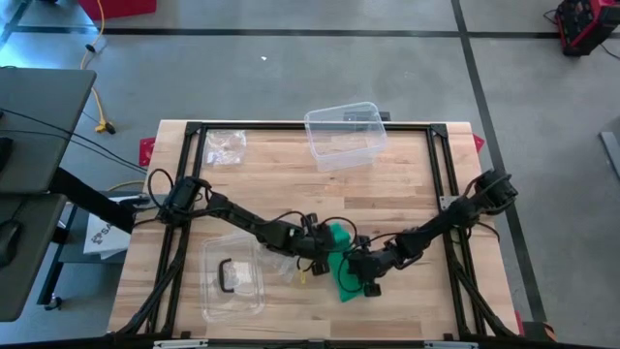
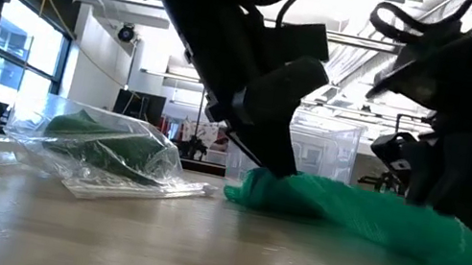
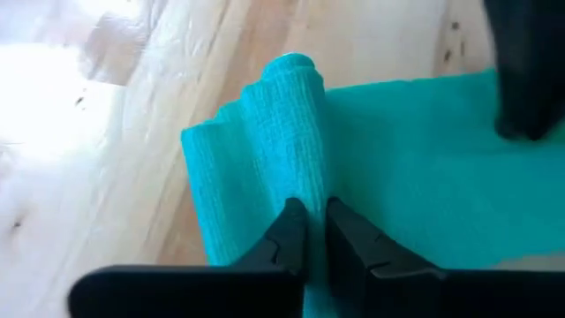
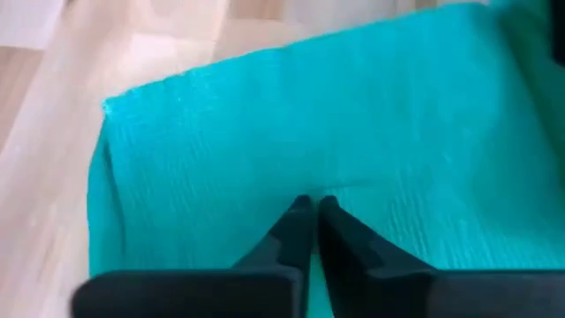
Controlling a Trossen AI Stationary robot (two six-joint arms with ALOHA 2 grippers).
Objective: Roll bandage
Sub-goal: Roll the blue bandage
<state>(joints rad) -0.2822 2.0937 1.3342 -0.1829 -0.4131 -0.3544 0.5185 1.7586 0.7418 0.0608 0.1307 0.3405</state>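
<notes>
Wooden table (image 1: 407, 194), crinkled teal bandage (image 1: 339, 262)

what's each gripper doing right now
left gripper: shut on the bandage.
right gripper: shut on the bandage.

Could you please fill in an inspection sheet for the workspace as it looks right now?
Surface: wooden table in a black frame.
Job's things: green bandage lying partly folded near the front edge.
Clutter: clear bin at the back; plastic bag back left; clear tray front left.
Grippers: left gripper shut on bandage fold; right gripper shut on bandage.
Cables: yellow cable on the floor, left.
Surroundings: grey floor; red cart, upper right.
</notes>
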